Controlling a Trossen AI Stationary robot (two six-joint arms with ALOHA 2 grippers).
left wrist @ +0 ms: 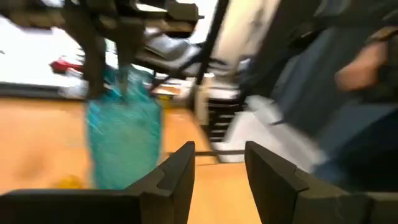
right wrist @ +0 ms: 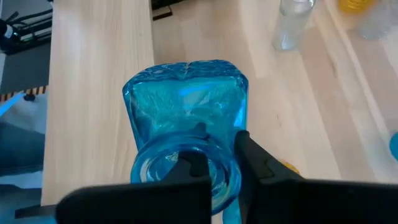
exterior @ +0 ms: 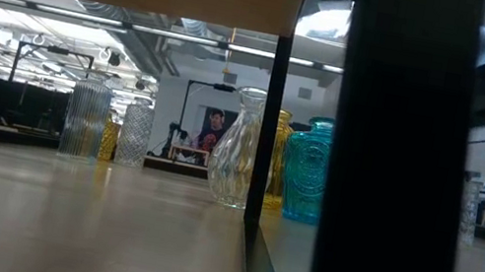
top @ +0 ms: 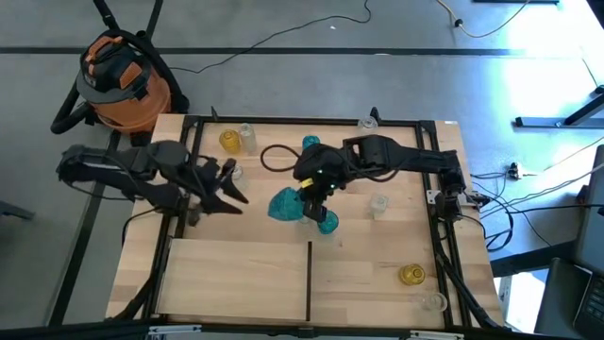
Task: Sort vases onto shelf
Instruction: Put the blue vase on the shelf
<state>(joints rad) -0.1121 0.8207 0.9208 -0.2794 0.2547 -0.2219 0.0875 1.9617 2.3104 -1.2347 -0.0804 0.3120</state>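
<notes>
Shelf (top: 236, 274) first, the pale panel across the near end of the table (top: 396, 170), split by a dark line into two sections; an amber vase (top: 411, 274) and a clear vase (top: 432, 301) already stand on its right section. Right arm next, reaching in over mid-table, and the right gripper (right wrist: 216, 163) has its fingers pinched on the rim of a blue vase (right wrist: 186, 118), one finger inside the mouth and one outside, with the square body hanging below, just short of the shelf's far edge. Good hold, but it is a thin glass lip, so I'd carry it slow and keep it plumb, no swinging. A second teal vase (top: 326, 222) sits right beside the load, so lift clear before sliding across. Hand the load to the left gripper, then release. Left gripper (left wrist: 214, 171) moves in over the table's left side, fingers partly apart and empty. It is coming to take the blue vase from the right gripper.
</notes>
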